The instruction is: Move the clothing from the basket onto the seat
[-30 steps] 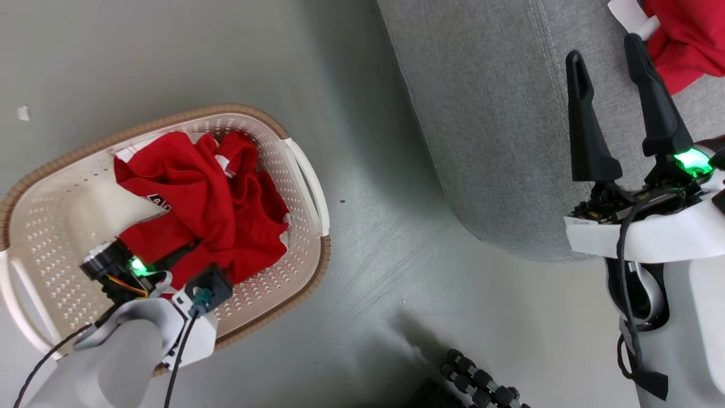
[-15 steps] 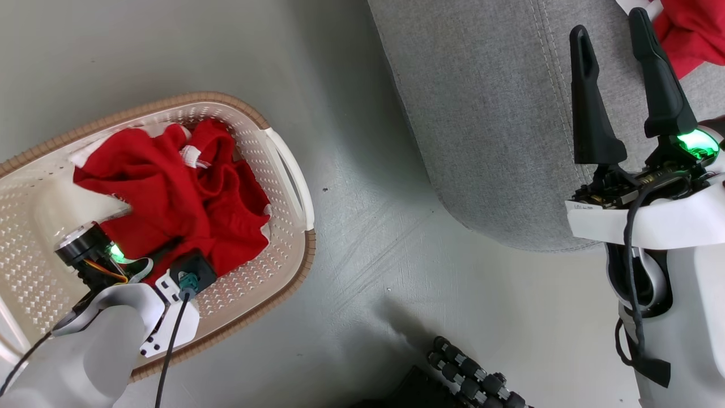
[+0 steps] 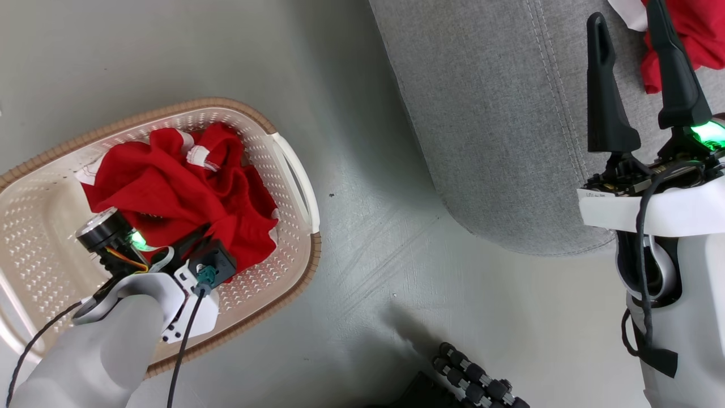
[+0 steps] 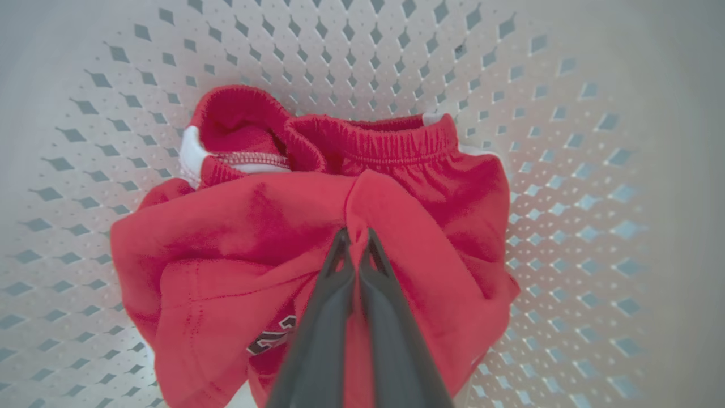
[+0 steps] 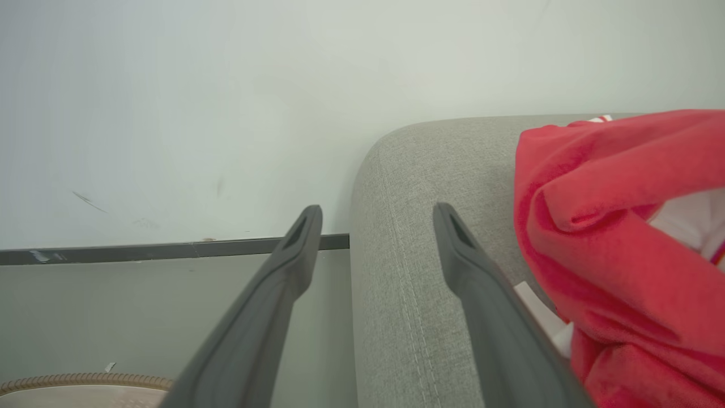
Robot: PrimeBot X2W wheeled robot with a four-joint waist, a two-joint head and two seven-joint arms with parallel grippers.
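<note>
Clothing bunch (image 4: pixel 226 243) in the one basket (image 3: pixel 274 266), pinched by left gripper (image 4: pixel 355 235); second bunch (image 5: pixel 623 238) on seat (image 3: pixel 498 113) (right gripper (image 5: pixel 378 212) agape, empty).

X2W arms: white shells, black hardware, green status lights.
Left forearm (image 3: pixel 96 357) pale grey-white; white wrist bracket (image 3: pixel 190 314) with small dark screw holes; teal connector (image 3: pixel 205 276) on a black block, thin black cable (image 3: pixel 181 351), orange/yellow wires (image 3: pixel 122 258), silver-capped cylinder (image 3: pixel 102 224). Right wrist band (image 3: pixel 651 212) white, small printed label (image 3: pixel 595 196), thick black cable (image 3: pixel 643 238), green light (image 3: pixel 708 133). Left gripper (image 4: pixel 354 235) and right gripper (image 3: pixel 624 11): long, dark, tapered fingers, the right ones slotted near the tips.
</note>
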